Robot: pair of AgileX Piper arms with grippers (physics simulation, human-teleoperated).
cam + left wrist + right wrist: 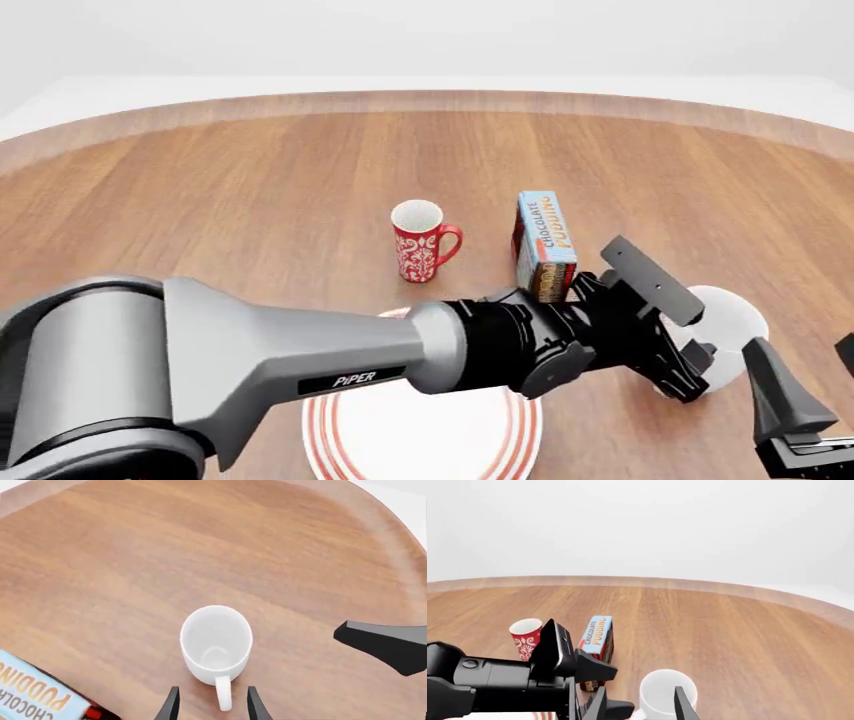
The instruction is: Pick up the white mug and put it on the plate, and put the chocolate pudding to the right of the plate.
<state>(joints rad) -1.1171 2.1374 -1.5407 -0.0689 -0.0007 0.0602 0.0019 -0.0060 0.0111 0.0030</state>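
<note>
Left wrist view: left gripper point(212, 706) was seen open, fingers astride the mug point(215, 644) handle, untouched; pudding point(37, 692) nearby. Front view: plate point(420, 440) lay under the left arm, mug to its right. Right wrist view: right gripper point(639, 705) was open near the mug.

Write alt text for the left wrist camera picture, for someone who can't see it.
Looking down along the left gripper, its two dark fingers stand open on either side of the handle of an upright, empty white mug on a wooden table. A corner of the chocolate pudding carton and part of the right gripper show at the edges.
</note>
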